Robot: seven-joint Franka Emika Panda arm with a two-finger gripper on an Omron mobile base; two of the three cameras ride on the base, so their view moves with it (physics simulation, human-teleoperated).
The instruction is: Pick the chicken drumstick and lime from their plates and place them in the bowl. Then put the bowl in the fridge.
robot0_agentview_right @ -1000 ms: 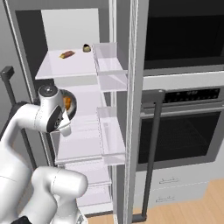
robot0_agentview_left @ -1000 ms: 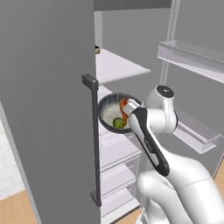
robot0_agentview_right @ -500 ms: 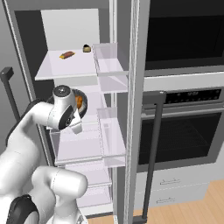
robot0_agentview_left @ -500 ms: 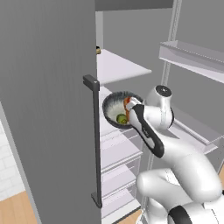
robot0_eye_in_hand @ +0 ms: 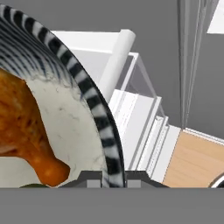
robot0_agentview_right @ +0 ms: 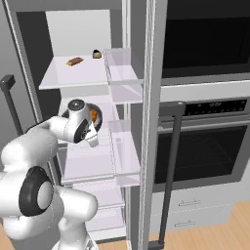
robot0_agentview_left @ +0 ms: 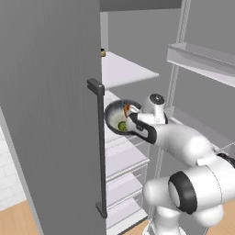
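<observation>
The bowl [robot0_agentview_left: 118, 117] hangs tilted in the open fridge [robot0_agentview_left: 50, 114], its mouth turned toward the door side, above the white middle shelves [robot0_agentview_right: 90, 163]. The hand [robot0_agentview_left: 129, 111] is clenched on the bowl's rim. Inside, the chicken drumstick [robot0_eye_in_hand: 26, 135] lies with its long axis running down toward the low edge, and the lime [robot0_agentview_left: 122, 125] sits just beside it at the bottom. No writing can be read. Compared with half a second earlier, the bowl has gone deeper between the shelves and the arm reaches further in.
</observation>
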